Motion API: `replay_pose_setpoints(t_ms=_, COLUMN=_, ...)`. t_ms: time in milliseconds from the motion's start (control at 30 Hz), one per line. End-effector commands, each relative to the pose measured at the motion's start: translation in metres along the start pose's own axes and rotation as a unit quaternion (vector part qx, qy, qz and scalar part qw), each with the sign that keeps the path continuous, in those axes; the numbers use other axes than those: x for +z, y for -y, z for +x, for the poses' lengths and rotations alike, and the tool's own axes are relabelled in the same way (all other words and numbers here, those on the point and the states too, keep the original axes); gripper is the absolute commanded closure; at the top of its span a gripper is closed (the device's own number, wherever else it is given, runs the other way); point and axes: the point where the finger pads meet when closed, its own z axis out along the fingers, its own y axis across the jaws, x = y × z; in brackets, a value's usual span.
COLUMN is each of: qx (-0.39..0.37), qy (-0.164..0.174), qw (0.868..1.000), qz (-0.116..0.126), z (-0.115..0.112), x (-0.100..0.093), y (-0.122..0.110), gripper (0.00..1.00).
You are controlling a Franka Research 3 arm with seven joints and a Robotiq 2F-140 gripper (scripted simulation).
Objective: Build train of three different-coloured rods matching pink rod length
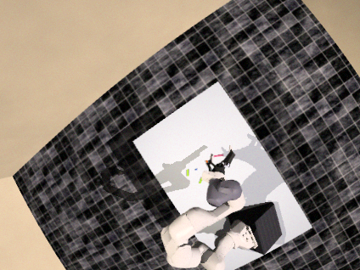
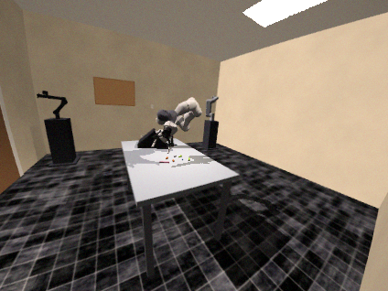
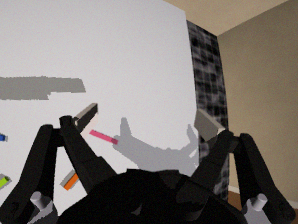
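Note:
The pink rod point(image 1: 218, 155) point(image 2: 164, 162) point(image 3: 104, 137) lies flat on the table. An orange rod point(image 1: 206, 161) point(image 2: 173, 160) point(image 3: 70, 181) lies near it, partly behind a finger in the wrist view. A second orange or red rod point(image 2: 167, 157) shows in the exterior view. Two lime rods point(image 1: 188, 172) point(image 1: 200, 180) point(image 2: 188, 159) point(image 2: 180, 156) and a small blue rod point(image 1: 195, 169) point(image 3: 3, 137) lie apart. A small dark rod point(image 2: 175, 156) is too small to name. My gripper point(image 1: 221, 151) point(image 3: 147, 115) is open and empty, above the table, with the pink rod beside its left finger in the wrist view.
A black box-like block point(image 1: 265, 227) stands on the white table point(image 1: 191, 119) point(image 2: 183, 177) by the arm's base. The table's edge shows at the right of the wrist view. The arm hides part of the table in the top view.

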Motion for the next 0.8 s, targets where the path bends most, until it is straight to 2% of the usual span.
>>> replay_pose_setpoints(t_ms=0, qx=0.015, qy=0.026, qw=0.999, qz=0.036, z=-0.029, x=-0.016, y=0.029, gripper=0.00)
replay_pose_setpoints(t_ms=400, qx=0.012, qy=0.102, qw=0.988, qz=0.119, z=-0.114, x=-0.059, y=0.101, gripper=0.00)
replay_pose_setpoints(t_ms=467, qx=0.012, qy=0.102, qw=0.988, qz=0.119, z=-0.114, x=-0.059, y=0.101, gripper=0.00)
replay_pose_setpoints(t_ms=500, qx=0.011, qy=0.117, qw=0.984, qz=0.135, z=-0.130, x=-0.069, y=0.115, gripper=0.00)
replay_pose_setpoints(t_ms=767, qx=0.009, qy=0.166, qw=0.968, qz=0.190, z=-0.182, x=-0.108, y=0.162, gripper=0.00)
